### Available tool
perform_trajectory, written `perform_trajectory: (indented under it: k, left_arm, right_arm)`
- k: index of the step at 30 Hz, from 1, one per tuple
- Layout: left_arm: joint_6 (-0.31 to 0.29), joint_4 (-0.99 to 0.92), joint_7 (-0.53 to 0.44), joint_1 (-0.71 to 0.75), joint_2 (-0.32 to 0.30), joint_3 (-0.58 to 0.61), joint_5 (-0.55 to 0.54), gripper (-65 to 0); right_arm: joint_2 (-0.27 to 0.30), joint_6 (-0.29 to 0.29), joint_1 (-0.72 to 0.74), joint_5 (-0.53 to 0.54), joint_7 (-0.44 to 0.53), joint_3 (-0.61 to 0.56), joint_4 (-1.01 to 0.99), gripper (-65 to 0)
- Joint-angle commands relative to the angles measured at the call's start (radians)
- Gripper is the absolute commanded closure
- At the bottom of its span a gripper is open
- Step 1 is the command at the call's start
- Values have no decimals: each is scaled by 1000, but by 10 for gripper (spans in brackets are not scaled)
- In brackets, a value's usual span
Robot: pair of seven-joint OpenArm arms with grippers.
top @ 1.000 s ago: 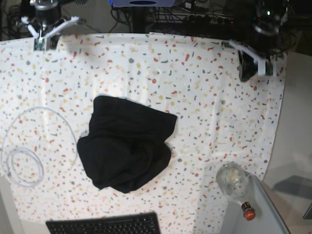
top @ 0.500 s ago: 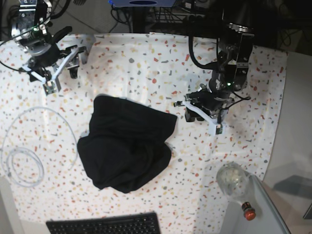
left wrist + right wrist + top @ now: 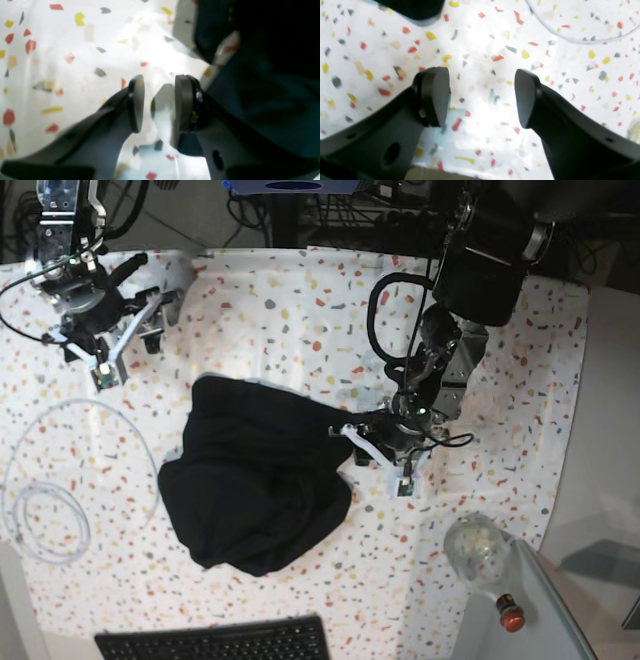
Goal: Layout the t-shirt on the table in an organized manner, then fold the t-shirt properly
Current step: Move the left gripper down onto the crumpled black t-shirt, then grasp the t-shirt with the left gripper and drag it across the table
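Observation:
The black t-shirt [image 3: 260, 480] lies crumpled in a heap at the middle of the speckled table [image 3: 300, 310]. My left gripper [image 3: 378, 455] is low at the t-shirt's right edge. In the left wrist view its fingers [image 3: 136, 102] stand a little apart around bare cloth, with the t-shirt [image 3: 262, 87] just to their right. My right gripper [image 3: 135, 340] hovers at the back left, apart from the t-shirt. In the right wrist view it [image 3: 481, 97] is wide open and empty over the table, and a black edge of the t-shirt [image 3: 412, 8] shows at the top left.
A white cable loop [image 3: 60, 480] lies at the left; it also shows in the right wrist view [image 3: 570, 40]. A black keyboard [image 3: 215, 642] sits at the front edge. A clear red-capped bottle [image 3: 508, 612] stands at the front right.
Both arms have come in from the back of the table. The left arm has moved forward and left, down to the t-shirt's right edge. The right arm has moved forward. The t-shirt has not moved.

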Motion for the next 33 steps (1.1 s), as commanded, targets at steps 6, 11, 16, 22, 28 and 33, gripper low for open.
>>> perform_trajectory:
  k: [6,11,16,22,28,33]
  left_arm:
    - [-8,36,-5,-26,30,84,-7,-165]
    - [-111,82,-1,8,-4,81,-118,0]
    - [-108,194,150,-1,-64,81,-253,0]
    - [-106,592,364,-3,-62,81,-256,0]
    - [-106,725,464,-115,34,82,-253,0]
    - [-106,464,484,-124,-13,87,-259,0]
  right_arm:
    - [3,3,49,5,25,3,-67,-380]
    - [4,3,64,5,29,3,-143,-380]
    - [4,3,65,5,29,3,-149,-360]
    - [4,9,56,5,29,-1,-142,-360]
    - [4,9,27,5,28,1,-96,-360]
    - [4,6,3,5,26,1,-48,-360]
